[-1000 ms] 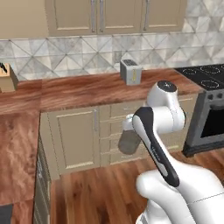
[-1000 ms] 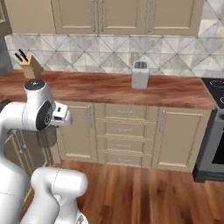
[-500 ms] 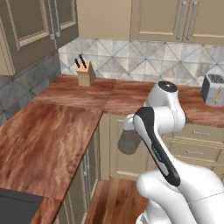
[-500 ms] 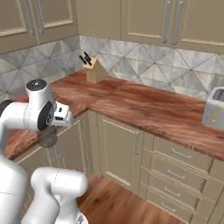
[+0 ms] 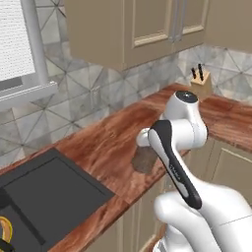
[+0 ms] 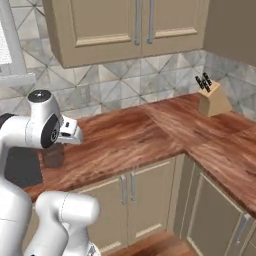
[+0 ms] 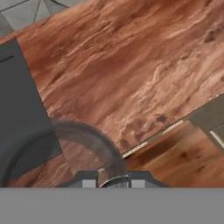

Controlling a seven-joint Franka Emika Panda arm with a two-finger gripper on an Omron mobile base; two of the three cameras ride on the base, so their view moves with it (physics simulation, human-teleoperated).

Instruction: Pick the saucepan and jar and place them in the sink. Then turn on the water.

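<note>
My gripper is shut on the jar, a translucent brownish-grey glass cylinder hanging under the hand just above the wooden counter's front edge. From the right, the jar shows below the wrist. In the hand view the jar's rim curves as a hazy ring in front of the fingertips. The sink is a wide black basin set in the counter to the left of the jar, its edge close to the glass and its corner behind the arm. The saucepan and the water are out of view.
The wooden counter runs right to a corner, where a knife block stands, also visible from the left as a knife block. Upper cabinets hang above; a window sits over the sink. Cabinet doors lie below.
The whole picture has shifted: the base has travelled along the counter from the stove and toaster, past the knife-block corner, to the sink. The gripper stays shut on the jar.
</note>
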